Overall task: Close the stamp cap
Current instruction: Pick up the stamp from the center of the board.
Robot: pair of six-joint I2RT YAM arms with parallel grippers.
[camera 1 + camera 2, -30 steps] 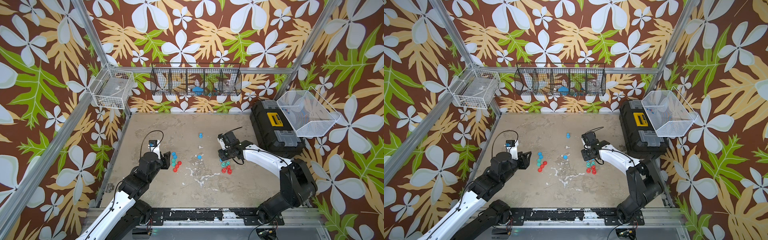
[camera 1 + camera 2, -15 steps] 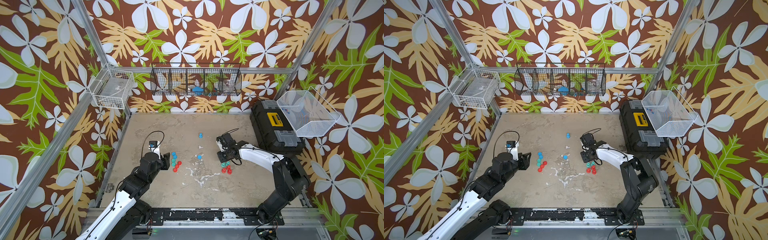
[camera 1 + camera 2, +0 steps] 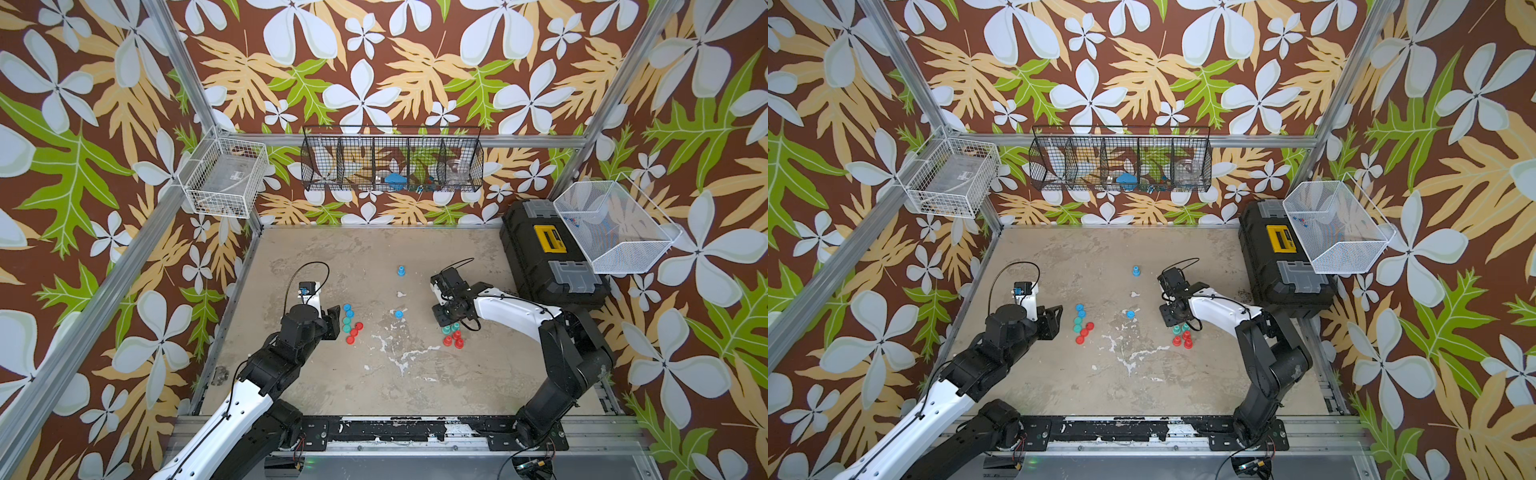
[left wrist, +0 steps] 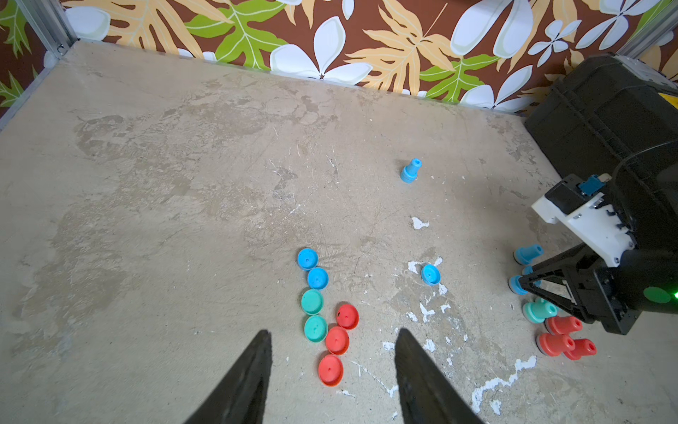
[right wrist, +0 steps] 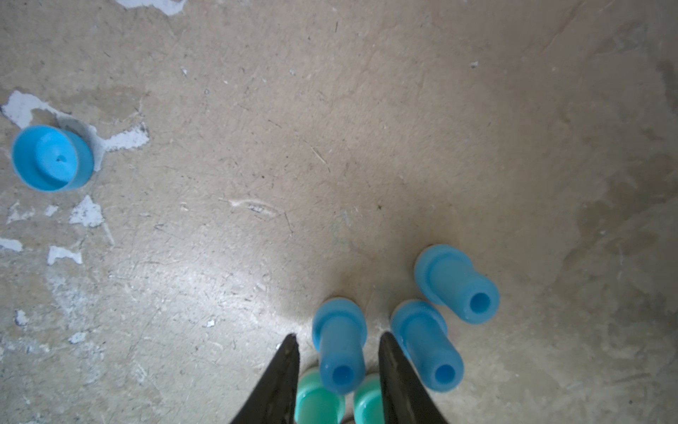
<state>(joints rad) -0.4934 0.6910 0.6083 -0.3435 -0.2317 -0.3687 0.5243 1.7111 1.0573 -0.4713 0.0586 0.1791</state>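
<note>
1. The left claw point(image 4: 334, 331) hovers over the worn beige desk point(image 3: 332, 386) with its fingers apart and nothing between them.
2. Just ahead of its tips lies a line of loose round plastic caps point(image 4: 312, 301): two blue, two teal and three red.
3. A lone blue round cap point(image 5: 51, 158) lies hollow side up near the middle of the desk, between the two claws and well apart from the right one.
4. Farther back, a solitary blue stamp point(image 3: 401, 271) stands upright on its own.
5. The right claw point(image 5: 337, 339) sits low around an upright blue plastic stamp with a tubular handle point(image 5: 339, 352). Its fingers are apart, one on each side of the handle, with a thin gap on both sides, so nothing is clamped.
6. Two neighbouring blue stamps point(image 5: 425, 345) stand just beside it, teal stamps point(image 5: 317, 398) sit under the claw, and red stamps point(image 3: 455, 338) stand nearer the arm's base.
7. A black plastic toolbox point(image 3: 548, 257) lies along the right edge.
</note>
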